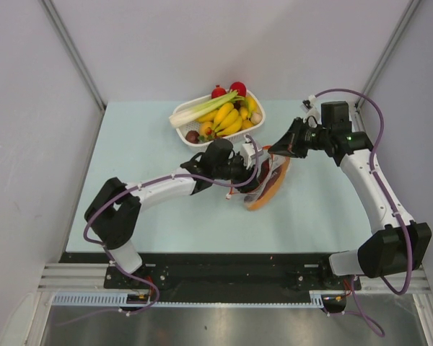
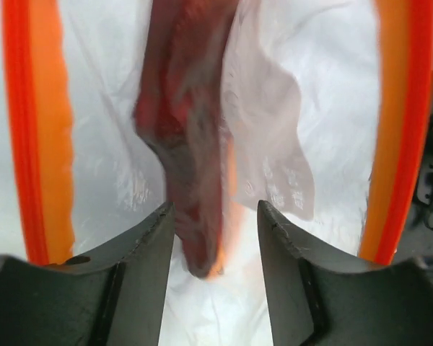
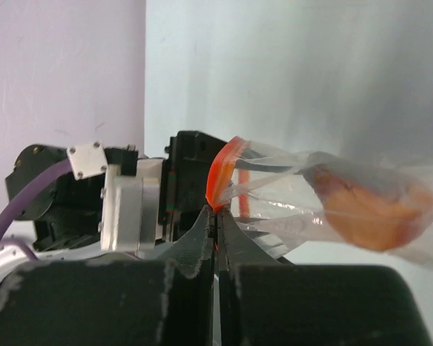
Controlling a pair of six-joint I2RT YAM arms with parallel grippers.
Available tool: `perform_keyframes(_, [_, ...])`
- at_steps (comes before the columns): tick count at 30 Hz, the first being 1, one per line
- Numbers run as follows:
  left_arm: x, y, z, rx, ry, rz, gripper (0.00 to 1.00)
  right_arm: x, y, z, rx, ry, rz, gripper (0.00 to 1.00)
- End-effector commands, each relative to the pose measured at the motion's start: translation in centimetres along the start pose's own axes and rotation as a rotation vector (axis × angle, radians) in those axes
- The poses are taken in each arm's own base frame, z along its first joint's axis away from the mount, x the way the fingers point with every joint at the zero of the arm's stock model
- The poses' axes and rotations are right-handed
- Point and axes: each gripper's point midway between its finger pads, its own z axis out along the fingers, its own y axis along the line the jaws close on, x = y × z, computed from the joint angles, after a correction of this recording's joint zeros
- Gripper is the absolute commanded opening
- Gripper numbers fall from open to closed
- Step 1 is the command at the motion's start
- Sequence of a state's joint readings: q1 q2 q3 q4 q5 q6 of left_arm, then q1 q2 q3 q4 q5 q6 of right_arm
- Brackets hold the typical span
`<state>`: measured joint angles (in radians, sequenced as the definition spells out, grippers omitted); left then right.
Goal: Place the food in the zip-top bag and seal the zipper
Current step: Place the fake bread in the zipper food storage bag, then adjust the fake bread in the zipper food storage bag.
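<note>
Top external view: the clear floppy plastic zip-top bag (image 1: 268,182) sits mid-bench between the left gripper (image 1: 250,169) and the right gripper (image 1: 276,150), with dark and orange food inside. The yellow banana bunch (image 1: 229,119) and other pieces lie in the white oval slatted basket (image 1: 182,117) farther back, so filling looks partial and sealing undone.

Left wrist view: the left jaws stand open inside the bag's mouth. The long dark purple-brown vegetable (image 2: 184,137) lies just beyond and between them, and the orange-red zipper strip (image 2: 36,130) runs down either side.

Right wrist view: the right jaws are pinched closed on that strip.

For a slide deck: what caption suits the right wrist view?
Right gripper pinches the zipper of the clear zip-top bag, food already inside.
</note>
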<state>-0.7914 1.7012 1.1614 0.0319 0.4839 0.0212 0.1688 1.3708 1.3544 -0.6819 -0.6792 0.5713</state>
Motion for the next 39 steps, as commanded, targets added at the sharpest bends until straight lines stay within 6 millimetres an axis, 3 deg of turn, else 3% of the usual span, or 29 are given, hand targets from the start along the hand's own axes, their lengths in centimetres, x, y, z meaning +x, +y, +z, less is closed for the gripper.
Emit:
perform_keyframes(1, [-5.0, -1.0, -1.0, 0.050, -0.175, 0.004, 0.53, 0.6, 3.5, -1.3, -0.137, 0.007, -0.105, 0.00])
perform_keyframes(5, [-5.8, -1.2, -0.6, 0.079, -0.221, -0.017, 0.50, 1.0, 3.9, -1.2, -0.152, 0.018, -0.118, 0.00])
perform_keyframes(9, [-7.5, 0.8, -0.8, -0.038, -0.298, -0.019, 0.43, 1.3, 4.1, -1.1, -0.164, 0.032, -0.119, 0.00])
perform_keyframes(13, [-7.9, 2.4, -1.0, -0.127, -0.299, 0.025, 0.39, 1.3, 4.3, -1.0, -0.180, 0.042, -0.102, 0.00])
perform_keyframes(14, [-8.0, 2.3, -0.9, -0.121, -0.280, 0.062, 0.41, 1.1, 4.6, -1.1, -0.192, 0.037, -0.108, 0.00])
perform_keyframes(15, [-5.7, 2.4, -0.6, -0.110, -0.169, 0.036, 0.44, 0.9, 4.6, -1.1, -0.192, 0.030, -0.106, 0.00])
perform_keyframes(16, [-6.5, 2.0, -1.1, -0.095, -0.155, 0.042, 0.48, 0.6, 4.3, -1.2, -0.186, 0.022, -0.097, 0.00])
perform_keyframes(18, [-6.7, 1.4, -4.0, -0.059, -0.145, 0.085, 0.58, -0.1, 3.5, -1.5, -0.163, 0.001, -0.075, 0.00])
perform_keyframes(19, [-5.3, 1.3, -5.5, -0.030, -0.137, 0.061, 0.62, -0.3, 3.1, -1.6, -0.147, -0.008, -0.066, 0.00])
perform_keyframes(21, [-4.3, 0.8, -7.9, -0.025, -0.130, 0.045, 0.75, -0.6, 2.6, -1.6, -0.131, -0.018, -0.055, 0.00])
perform_keyframes(22, [-6.1, 0.1, -10.5, -0.033, -0.184, 0.089, 0.79, -0.6, 2.6, -1.5, -0.131, -0.018, -0.055, 0.00])
perform_keyframes(25, [-6.5, -1.3, -14.3, -0.050, -0.190, 0.163, 0.86, -0.5, 2.3, -0.9, -0.132, -0.012, -0.041, 0.00])
perform_keyframes(28, [-3.2, -1.5, -15.5, -0.074, -0.127, 0.167, 0.91, -0.6, 2.3, -0.7, -0.137, -0.008, -0.034, 0.00])
perform_keyframes(30, [0.8, -1.0, -15.2, -0.078, -0.056, 0.121, 0.92, -0.5, 2.2, -0.6, -0.138, -0.004, -0.032, 0.00])
perform_keyframes(33, [4.6, -0.5, -14.3, -0.069, 0.005, 0.130, 0.97, -0.4, 2.1, -0.6, -0.132, -0.003, -0.031, 0.00])
perform_keyframes(36, [6.3, -0.6, -13.3, -0.041, 0.000, 0.135, 0.99, -0.3, 2.0, -0.6, -0.126, -0.003, -0.037, 0.00])
perform_keyframes(38, [5.6, -0.4, -12.8, -0.058, -0.052, 0.157, 1.00, -0.3, 2.0, -0.6, -0.122, -0.006, -0.043, 0.00])
perform_keyframes(39, [6.2, 0.2, -12.4, -0.093, -0.041, 0.154, 0.99, -0.3, 1.9, -0.6, -0.119, -0.005, -0.044, 0.00])
